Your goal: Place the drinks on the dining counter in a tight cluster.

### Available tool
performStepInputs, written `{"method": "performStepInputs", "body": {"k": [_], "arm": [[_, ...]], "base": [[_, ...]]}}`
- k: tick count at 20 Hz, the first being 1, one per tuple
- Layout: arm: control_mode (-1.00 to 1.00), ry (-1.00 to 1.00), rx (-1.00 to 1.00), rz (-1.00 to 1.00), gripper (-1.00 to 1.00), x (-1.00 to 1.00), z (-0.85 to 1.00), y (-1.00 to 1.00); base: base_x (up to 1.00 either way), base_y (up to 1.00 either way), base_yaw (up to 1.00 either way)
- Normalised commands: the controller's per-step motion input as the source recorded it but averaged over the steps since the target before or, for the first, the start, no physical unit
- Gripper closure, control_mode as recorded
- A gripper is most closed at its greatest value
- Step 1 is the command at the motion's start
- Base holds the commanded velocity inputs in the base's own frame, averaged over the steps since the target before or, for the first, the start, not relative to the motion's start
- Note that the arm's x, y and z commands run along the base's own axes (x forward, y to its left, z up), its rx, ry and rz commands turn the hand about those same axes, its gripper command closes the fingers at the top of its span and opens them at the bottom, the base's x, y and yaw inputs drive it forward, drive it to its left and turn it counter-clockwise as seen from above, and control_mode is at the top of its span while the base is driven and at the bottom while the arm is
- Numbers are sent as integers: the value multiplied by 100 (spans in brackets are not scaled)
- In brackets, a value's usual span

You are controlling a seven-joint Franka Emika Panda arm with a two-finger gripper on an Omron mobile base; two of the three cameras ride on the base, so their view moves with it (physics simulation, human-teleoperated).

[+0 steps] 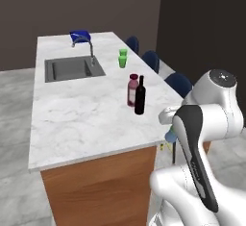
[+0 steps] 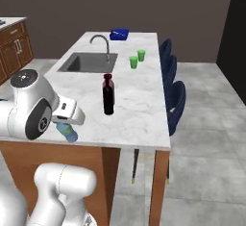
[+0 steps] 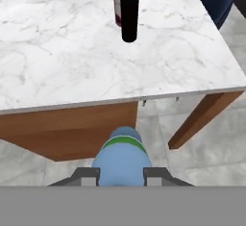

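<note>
My gripper (image 3: 122, 174) is shut on the small blue water bottle (image 3: 122, 157), whose green band shows between the fingers. It hangs just off the near edge of the dining counter (image 3: 62, 61), as the gripper (image 2: 65, 121) and water bottle (image 2: 69, 132) show from the right base. The tall black wine bottle (image 3: 129, 11) stands upright on the marble ahead, with the dark-red juice bottle (image 3: 116, 1) touching or nearly touching it behind. From the left base, the wine bottle (image 1: 140, 96) and juice bottle (image 1: 132, 89) stand side by side near the counter's (image 1: 81, 114) right edge.
A dark inset sink (image 1: 72, 69) with a curved faucet (image 1: 89, 47) lies farther along the counter. Small green cups (image 1: 123, 58) stand beyond the bottles, and a blue object (image 1: 79, 36) sits at the far end. Blue stools (image 2: 173, 100) line the right side.
</note>
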Motion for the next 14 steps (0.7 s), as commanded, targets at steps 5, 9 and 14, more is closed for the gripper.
{"method": "performStepInputs", "body": {"k": [5, 9, 14], "arm": [[100, 0, 0, 0, 100, 0, 0, 0], [100, 0, 0, 0, 100, 0, 0, 0], [100, 0, 0, 0, 100, 0, 0, 0]], "base": [[45, -4, -1], [59, -3, 0], [61, -14, -3]]}}
